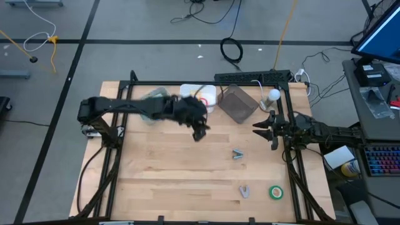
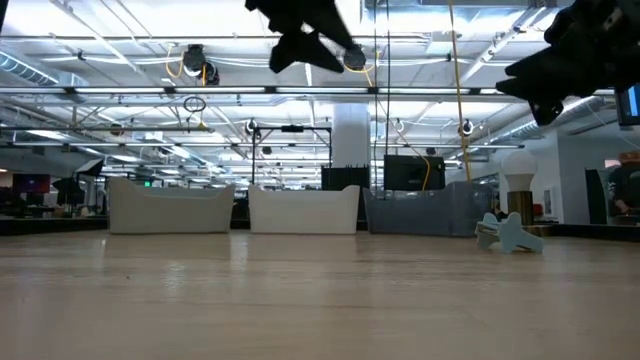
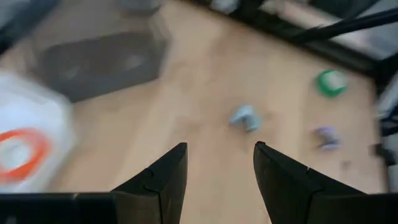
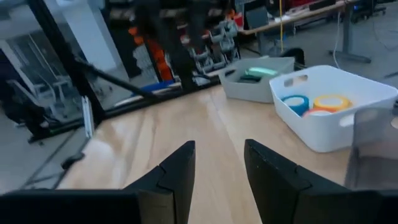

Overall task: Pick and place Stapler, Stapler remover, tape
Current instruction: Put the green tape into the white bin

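A light blue stapler remover (image 1: 237, 154) (image 3: 245, 118) (image 2: 510, 235) lies on the bare wood near the table's middle. A second, purplish one (image 1: 245, 190) (image 3: 324, 137) lies nearer the near edge, beside a green tape roll (image 1: 275, 192) (image 3: 329, 83) lying flat. Orange (image 3: 22, 152), blue (image 4: 295, 102) and yellow (image 4: 331, 101) tape rolls sit in the white bin (image 1: 209, 103). A green thing, perhaps the stapler (image 4: 258, 72), lies in a grey bin. My left gripper (image 1: 201, 132) (image 3: 221, 146) hovers open, high above the table in front of the white bin. My right gripper (image 1: 265, 130) (image 4: 219, 143) waits open at the right side, also raised.
A dark translucent bin (image 1: 239, 103) (image 3: 99, 62) stands right of the white one along the far edge. A third bin (image 1: 153, 101) sits partly under my left arm. A black frame (image 1: 187, 83) borders the table. Bare wood (image 1: 169, 175) lies left of the stapler removers.
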{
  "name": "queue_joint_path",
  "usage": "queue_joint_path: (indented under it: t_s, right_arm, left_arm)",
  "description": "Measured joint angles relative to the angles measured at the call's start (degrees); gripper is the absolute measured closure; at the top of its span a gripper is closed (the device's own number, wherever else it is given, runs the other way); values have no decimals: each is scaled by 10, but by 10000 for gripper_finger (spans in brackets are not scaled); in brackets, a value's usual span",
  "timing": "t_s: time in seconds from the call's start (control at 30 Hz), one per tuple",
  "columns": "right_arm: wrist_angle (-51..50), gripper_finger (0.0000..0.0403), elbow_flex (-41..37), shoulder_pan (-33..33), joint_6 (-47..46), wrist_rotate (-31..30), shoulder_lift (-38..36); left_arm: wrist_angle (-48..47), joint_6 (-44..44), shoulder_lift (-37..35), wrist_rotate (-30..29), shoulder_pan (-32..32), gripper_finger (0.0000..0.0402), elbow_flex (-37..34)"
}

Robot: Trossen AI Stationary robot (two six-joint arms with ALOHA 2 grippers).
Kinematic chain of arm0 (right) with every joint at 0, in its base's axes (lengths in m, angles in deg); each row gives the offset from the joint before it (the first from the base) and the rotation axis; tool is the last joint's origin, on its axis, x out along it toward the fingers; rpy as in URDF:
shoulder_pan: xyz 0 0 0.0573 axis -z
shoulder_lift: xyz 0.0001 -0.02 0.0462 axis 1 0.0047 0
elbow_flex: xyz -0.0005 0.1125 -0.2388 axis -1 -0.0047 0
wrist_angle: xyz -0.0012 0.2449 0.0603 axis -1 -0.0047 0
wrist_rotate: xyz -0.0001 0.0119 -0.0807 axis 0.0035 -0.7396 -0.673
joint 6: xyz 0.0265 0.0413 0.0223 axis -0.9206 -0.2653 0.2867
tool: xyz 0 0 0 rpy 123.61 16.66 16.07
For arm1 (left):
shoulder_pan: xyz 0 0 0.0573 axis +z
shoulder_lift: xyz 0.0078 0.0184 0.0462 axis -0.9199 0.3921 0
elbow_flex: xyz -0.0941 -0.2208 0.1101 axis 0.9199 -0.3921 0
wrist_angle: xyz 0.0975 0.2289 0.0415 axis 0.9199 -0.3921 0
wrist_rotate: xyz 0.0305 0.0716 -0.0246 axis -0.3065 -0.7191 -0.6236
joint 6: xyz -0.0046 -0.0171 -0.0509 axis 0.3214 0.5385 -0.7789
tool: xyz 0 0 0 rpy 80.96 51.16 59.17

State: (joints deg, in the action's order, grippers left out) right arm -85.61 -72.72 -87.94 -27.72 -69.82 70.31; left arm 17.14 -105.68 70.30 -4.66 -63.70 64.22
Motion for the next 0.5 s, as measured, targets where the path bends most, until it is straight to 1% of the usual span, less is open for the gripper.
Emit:
queue_joint_path:
  t_s: [0.1, 0.2, 0.3, 0.37, 0.43, 0.5]
  right_arm:
    - [12, 273, 0, 0, 2, 39, 0]
    - [37, 273, 0, 0, 40, 101, 1]
    - [71, 273, 0, 0, 69, 149, 5]
    - [96, 273, 0, 0, 72, 165, 10]
    - [122, 273, 0, 0, 71, 171, 21]
    - [131, 273, 1, 0, 71, 179, 29]
  left_arm:
    - [74, -14, -6, 0, -38, 220, -46]
    - [149, -30, -8, -5, -72, 220, -97]
    - [212, -48, -24, -21, -102, 220, -156]
    - [260, -64, -42, -38, -117, 220, -192]
    - [277, -80, -67, -60, -128, 220, -234]
    - [306, -89, -94, -68, -136, 220, -276]
